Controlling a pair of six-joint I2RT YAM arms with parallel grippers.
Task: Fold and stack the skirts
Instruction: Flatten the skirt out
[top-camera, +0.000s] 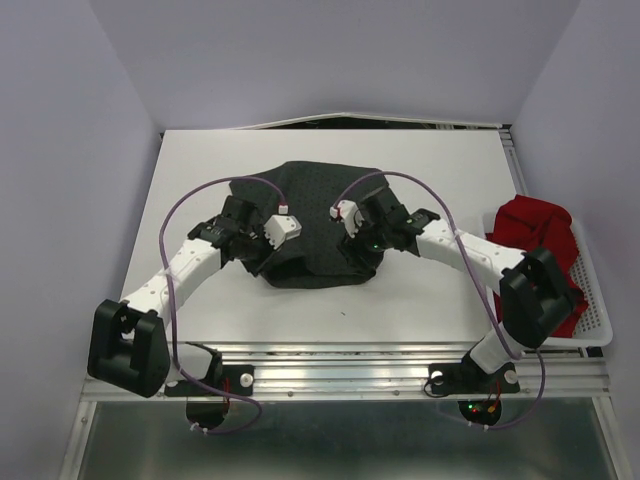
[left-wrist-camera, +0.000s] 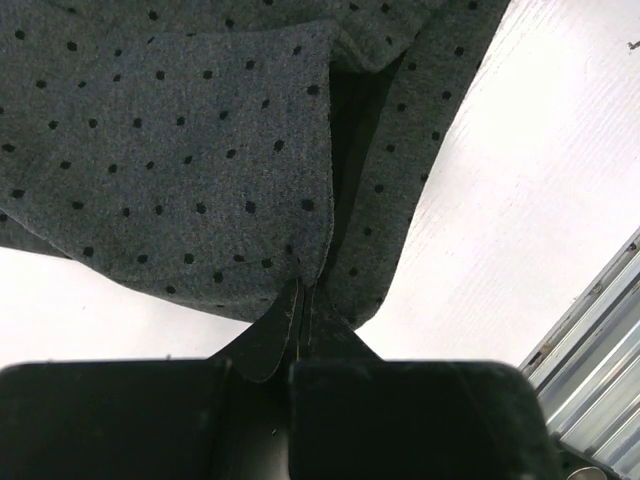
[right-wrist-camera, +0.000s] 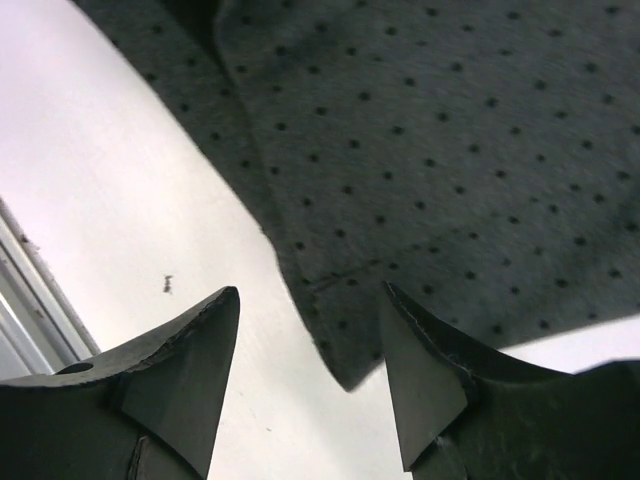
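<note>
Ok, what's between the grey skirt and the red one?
Top view: between the grey skirt and the red skirt, bare white table, crossed by the right arm.

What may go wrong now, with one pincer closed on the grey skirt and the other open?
1. Only the left pincer grips the edge of the dotted grey skirt, so a pull may drag the cloth askew.
2. The right pincer stands open over a corner of it. Moving off low may snag that corner.
</note>
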